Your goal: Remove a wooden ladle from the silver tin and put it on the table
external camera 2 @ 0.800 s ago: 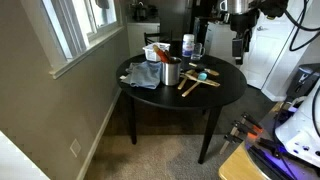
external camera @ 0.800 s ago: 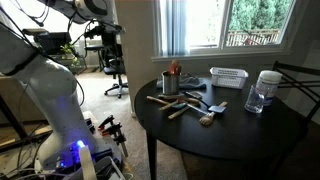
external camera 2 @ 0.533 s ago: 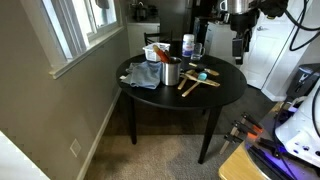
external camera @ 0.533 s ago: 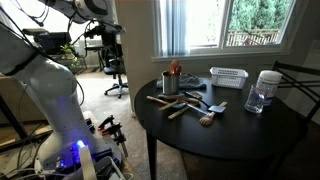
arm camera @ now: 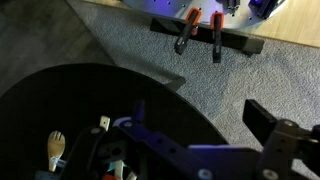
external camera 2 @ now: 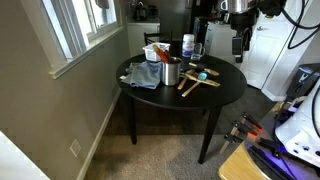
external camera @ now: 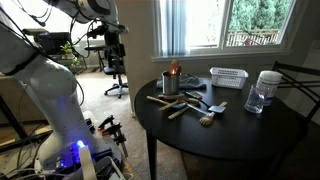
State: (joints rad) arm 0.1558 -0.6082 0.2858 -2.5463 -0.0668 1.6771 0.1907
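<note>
The silver tin (external camera: pixel 170 84) stands on the dark round table (external camera: pixel 235 140) near its edge, with wooden utensils (external camera: pixel 174 68) sticking up out of it. It also shows in an exterior view (external camera 2: pixel 171 72). Several wooden utensils (external camera: pixel 183 108) lie loose on the table beside it. My gripper (external camera: pixel 113 44) hangs high in the air, well away from the tin and off to the side of the table (external camera 2: pixel 225 95); it also shows in an exterior view (external camera 2: pixel 238 45). In the wrist view the gripper (arm camera: pixel 200 115) is open and empty above the table's edge (arm camera: pixel 60 95) and the carpet.
A white basket (external camera: pixel 228 76), a clear glass mug and a white tub stand at the table's back. A blue cloth (external camera 2: pixel 143 76) lies by the tin. Red clamps (arm camera: pixel 200 30) are fixed at the robot's base. A wooden fork (arm camera: pixel 55 148) shows in the wrist view.
</note>
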